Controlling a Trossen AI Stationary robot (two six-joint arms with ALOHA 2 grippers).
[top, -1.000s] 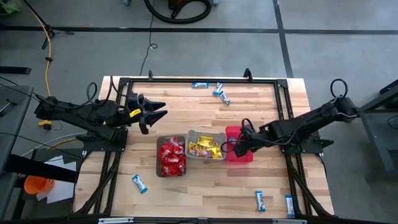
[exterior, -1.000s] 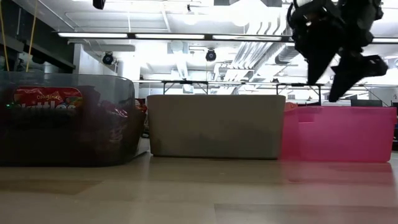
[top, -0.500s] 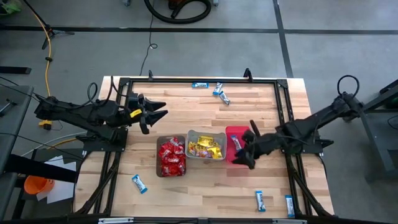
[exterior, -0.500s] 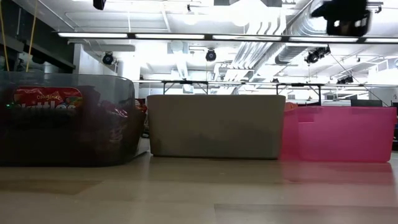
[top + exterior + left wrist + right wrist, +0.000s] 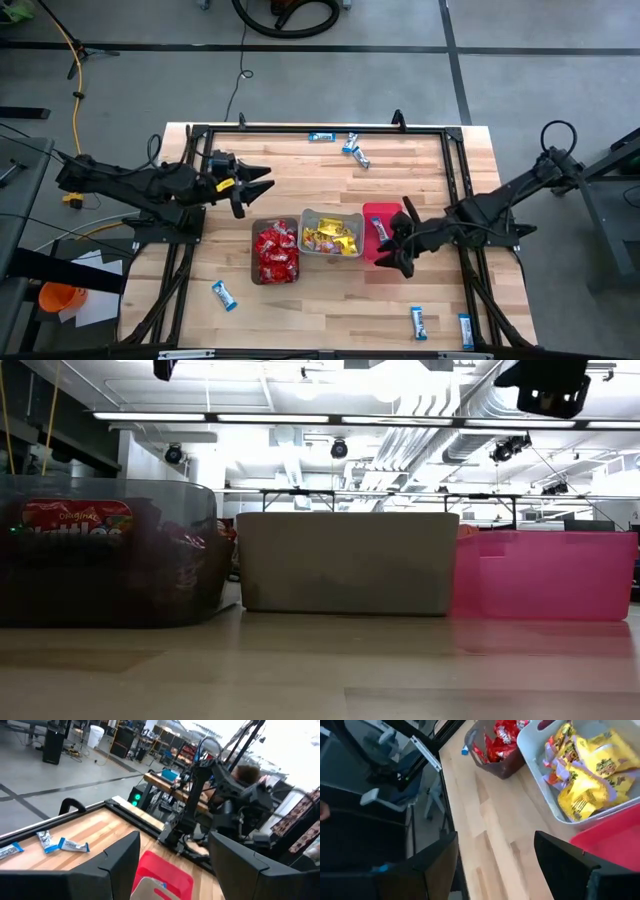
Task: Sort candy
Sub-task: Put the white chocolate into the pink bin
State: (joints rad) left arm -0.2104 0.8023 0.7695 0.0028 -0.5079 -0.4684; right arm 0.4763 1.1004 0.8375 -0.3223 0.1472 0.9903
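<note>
Red packets (image 5: 275, 252) fill the brown bin, yellow packets (image 5: 332, 236) the grey bin, and one blue-and-white bar (image 5: 381, 231) lies in the pink bin (image 5: 372, 212). Loose bars lie flat on the table: three near the far edge (image 5: 351, 146), one at the near left (image 5: 224, 295), two at the near right (image 5: 418, 322). My right gripper (image 5: 390, 252) hangs open and empty above the pink bin's near edge; its wrist view (image 5: 495, 850) looks down on the yellow packets (image 5: 590, 775). My left gripper (image 5: 262, 183), open and empty, hovers left of the bins' far side (image 5: 172, 855).
The three bins stand side by side mid-table; in the low view they are brown (image 5: 105, 550), grey (image 5: 347, 562) and pink (image 5: 545, 575). A black frame (image 5: 320, 127) borders the wooden top. Bare wood lies between the bins and the far bars.
My right gripper has risen from over the pink bin, out of the low view's upper right, and drawn back toward the near edge. A blue-and-white bar now shows in the pink bin where the gripper stood. My left gripper has hardly moved.
</note>
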